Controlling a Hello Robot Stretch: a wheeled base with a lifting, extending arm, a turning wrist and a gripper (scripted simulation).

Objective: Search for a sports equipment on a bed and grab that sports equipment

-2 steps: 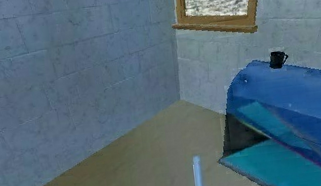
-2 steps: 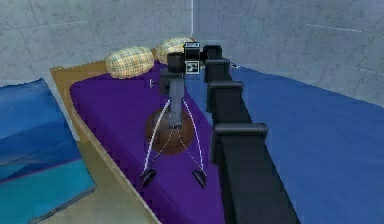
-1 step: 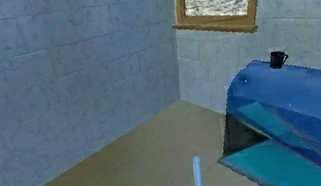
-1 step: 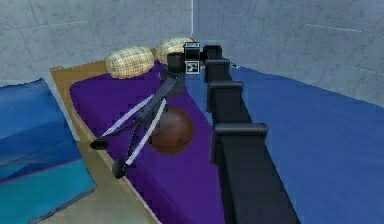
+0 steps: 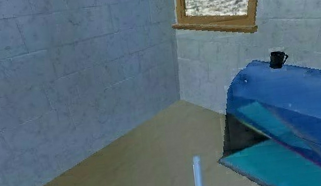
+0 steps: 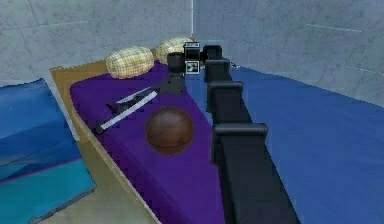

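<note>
Rising from the bottom edge of the arm side view, the robot's dark square arm (image 6: pixel 245 160) extends across a bed (image 6: pixel 115 140) dressed in a purple cover. Just left of the arm in that view, a round reddish-brown ball (image 6: pixel 170 130) with the look of a basketball rests on the cover near the middle of the bed. Beyond the ball and a little to its left reach the robot's own long, thin dark jaws with pale strips, though their shape is hard to make out. At the arm's far end stand two white marker squares (image 6: pixel 190 62), and left of them the gripper's base shows as a dark shape past the ball. With the bedding behind them, it cannot be told how the jaws are set or whether they have hold of anything. Two checked pillows (image 6: pixel 128 62) lie at the head of the bed, against a grey wall (image 6: pixel 60 30). The bed's wooden frame (image 6: pixel 62 78) runs along its left side, with a blue cabinet (image 6: pixel 30 130) just beside it.

In the forward view, tan floor (image 5: pixel 127 165) runs toward a corner of grey tiled walls. The blue cabinet stands at the view's right with its lower drawers pulled out, and a dark mug (image 5: pixel 278 59) stands on its top. Above and behind it, a wood-framed window (image 5: pixel 219 2) is set in the far wall.
</note>
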